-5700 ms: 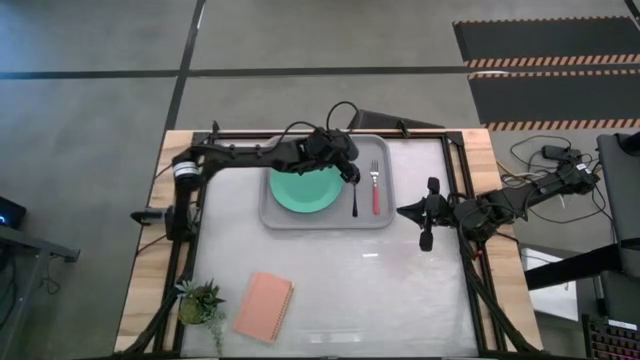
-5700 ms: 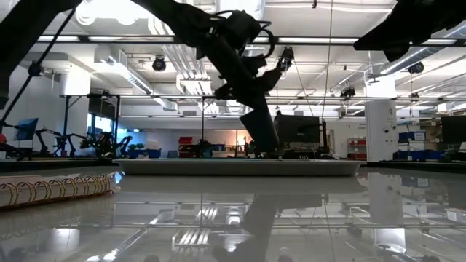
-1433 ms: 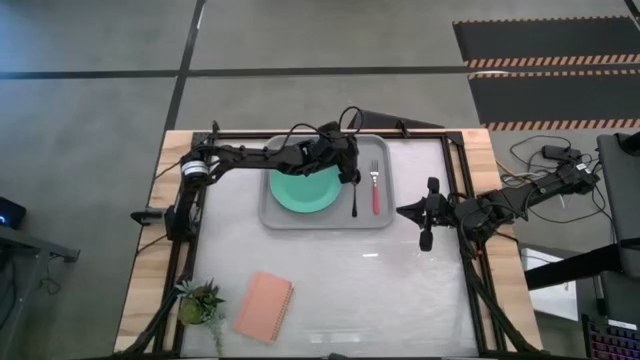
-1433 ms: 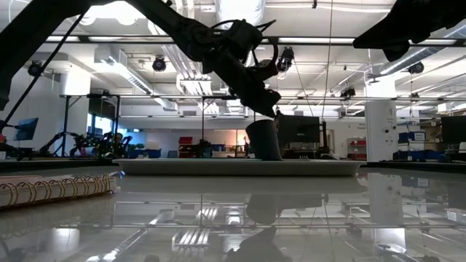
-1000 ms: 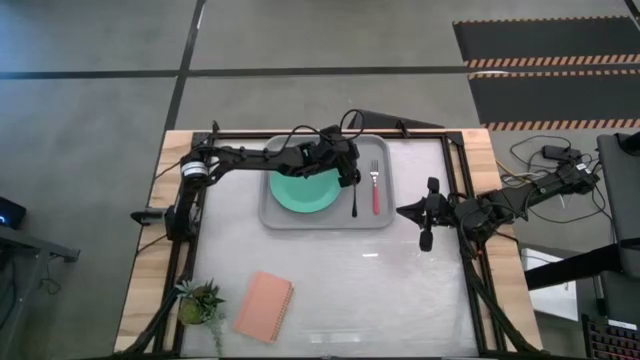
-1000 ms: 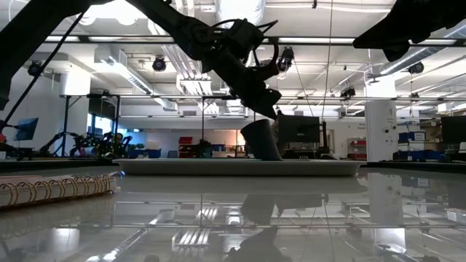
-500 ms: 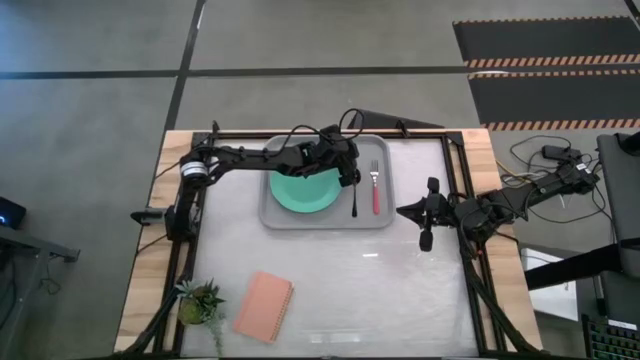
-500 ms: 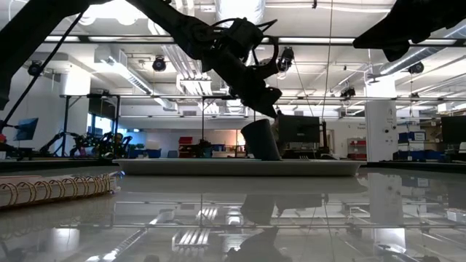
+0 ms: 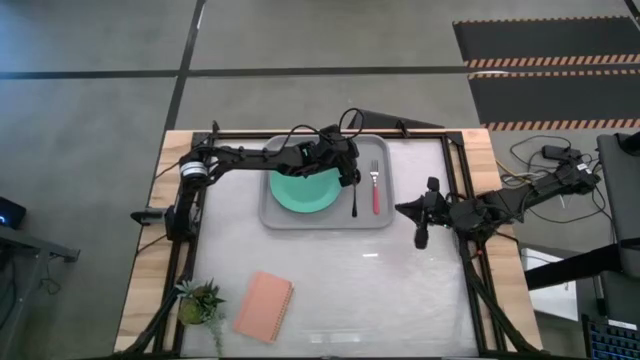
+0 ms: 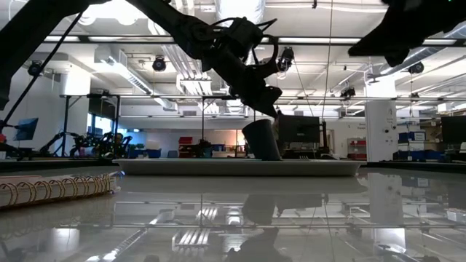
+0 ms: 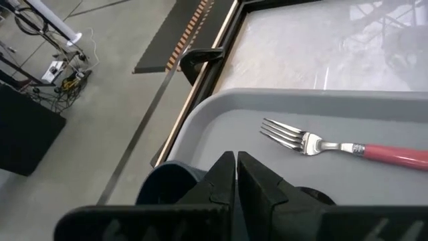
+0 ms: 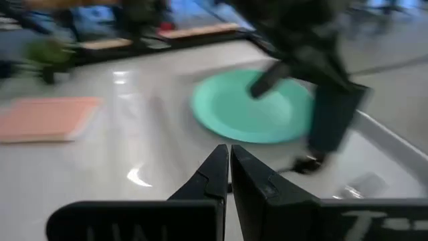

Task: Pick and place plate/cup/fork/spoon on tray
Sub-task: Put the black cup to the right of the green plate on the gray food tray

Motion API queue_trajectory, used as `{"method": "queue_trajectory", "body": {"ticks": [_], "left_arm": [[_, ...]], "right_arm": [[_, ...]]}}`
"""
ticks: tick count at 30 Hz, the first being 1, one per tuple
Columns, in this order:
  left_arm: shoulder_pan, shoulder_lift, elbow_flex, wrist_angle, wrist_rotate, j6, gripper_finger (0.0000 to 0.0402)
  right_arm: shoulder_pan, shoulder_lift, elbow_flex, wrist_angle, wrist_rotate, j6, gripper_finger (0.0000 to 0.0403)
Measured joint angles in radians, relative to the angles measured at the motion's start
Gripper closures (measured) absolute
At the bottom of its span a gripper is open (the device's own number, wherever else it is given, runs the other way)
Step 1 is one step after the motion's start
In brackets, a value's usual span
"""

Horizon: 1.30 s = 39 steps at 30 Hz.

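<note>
The light-grey tray (image 9: 272, 214) lies at the table's far middle. On it are the mint-green plate (image 9: 300, 190), the all-black spoon (image 9: 354, 204) and the red-handled fork (image 9: 376, 190). The dark cup (image 10: 261, 141) stands on the tray between the plate and the fork, leaning a little. My left gripper (image 11: 236, 164) is shut just above and beside the cup's rim (image 11: 164, 182). My right gripper (image 9: 402, 210) is shut and empty over the bare table, right of the tray. My left gripper has its shut fingers (image 11: 215, 184) close against the cup's rim, coming down at a slant from the table's left. I cannot tell whether a finger's outer side touches the cup. The cup's wall is not between the fingers.
A salmon-pink pad (image 9: 264, 307) and a small potted plant (image 9: 199, 301) lie at the near left. Bare table lies between them and the tray. A black frame (image 9: 452, 170) runs along the table's edges.
My right gripper has shifted a little toward the table's left, toward the tray. My left gripper hovers at the cup's rim, and the cup stays on the tray.
</note>
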<state>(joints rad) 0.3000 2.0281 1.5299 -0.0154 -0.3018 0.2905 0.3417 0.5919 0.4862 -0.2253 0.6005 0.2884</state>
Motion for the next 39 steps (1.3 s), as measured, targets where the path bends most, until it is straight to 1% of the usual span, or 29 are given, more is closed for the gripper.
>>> {"method": "queue_trajectory", "body": {"ticks": [3,6,10,14,15,19,21,23,26,30,35,39], "left_arm": [[0.000,0.000,0.000,0.000,0.013,-0.005,0.0401],[0.000,0.000,0.000,0.000,0.014,-0.016,0.0402],[0.001,0.000,0.000,-0.001,0.014,-0.018,0.0401],[0.001,0.000,0.000,-0.001,0.014,-0.018,0.0401],[0.001,0.000,0.000,-0.001,0.014,-0.019,0.0401],[0.001,0.000,0.000,-0.001,0.019,-0.022,0.0401],[0.001,0.000,0.000,-0.001,0.028,-0.022,0.0402],[0.001,0.000,0.000,0.000,0.036,-0.022,0.0401],[0.001,0.000,0.000,0.000,0.037,-0.022,0.0401],[0.001,0.000,0.000,0.000,0.037,-0.022,0.0402],[0.001,0.000,0.000,0.000,0.037,-0.022,0.0401],[0.008,0.000,0.000,-0.036,0.037,-0.024,0.0402]], "right_arm": [[-0.053,0.064,0.000,0.004,0.027,0.012,0.0394],[-0.134,0.140,0.000,0.052,-0.007,0.014,0.0394],[-0.283,0.254,0.000,0.140,-0.168,0.004,0.0394],[-0.445,0.382,0.000,0.274,-0.268,-0.058,0.0394],[-0.489,0.414,0.000,0.322,-0.314,-0.074,0.0394],[-0.660,0.545,0.000,0.517,-0.573,-0.090,0.0394],[-0.733,0.613,0.000,0.597,-0.662,-0.081,0.0394],[-0.789,0.677,0.000,0.665,-0.720,-0.065,0.0394],[-0.839,0.765,0.000,0.749,-0.765,-0.030,0.0394],[-0.869,0.858,0.004,0.847,-0.762,-0.010,0.0394],[-0.890,0.950,0.071,0.859,-0.759,-0.005,0.0394],[-0.899,0.995,0.097,0.858,-0.794,-0.024,0.0394]]}}
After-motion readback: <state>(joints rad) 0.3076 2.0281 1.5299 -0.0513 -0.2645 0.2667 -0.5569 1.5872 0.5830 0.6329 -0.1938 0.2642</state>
